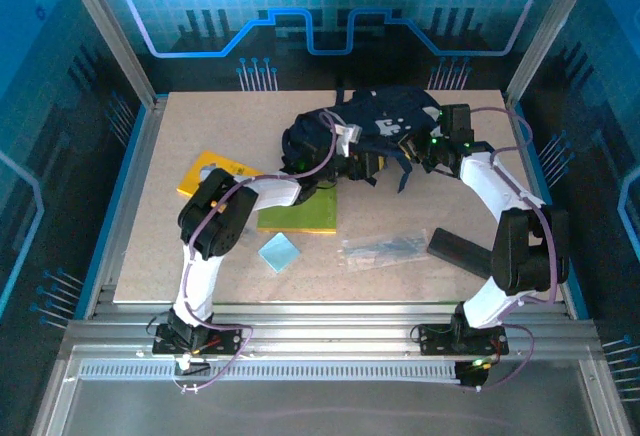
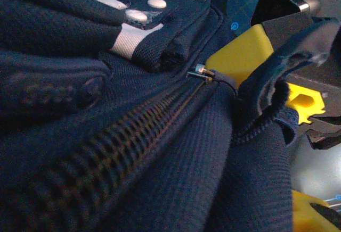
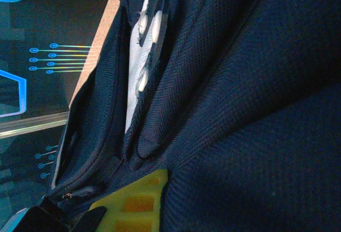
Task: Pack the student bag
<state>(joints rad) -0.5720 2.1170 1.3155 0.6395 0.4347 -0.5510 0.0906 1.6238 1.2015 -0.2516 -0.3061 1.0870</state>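
Top external view: student bag (image 1: 385, 116) lies far-centre on desk (image 1: 400, 288), long axis left-right; left jaws, parted about a cloth fold (held or not, cannot tell), sit just beside zip slider (image 2: 200, 71); right jaws closed at bag's right end.

A pale beige tabletop (image 1: 400, 281) fills the centre of the overhead view, edged in blue at left and right. Dark wall panels (image 1: 320, 16) printed with glowing blue circuit lines enclose it at top, left and right, framed by slanting aluminium posts (image 1: 105, 26). Ribbed metal rails (image 1: 320, 341) cross the bottom.
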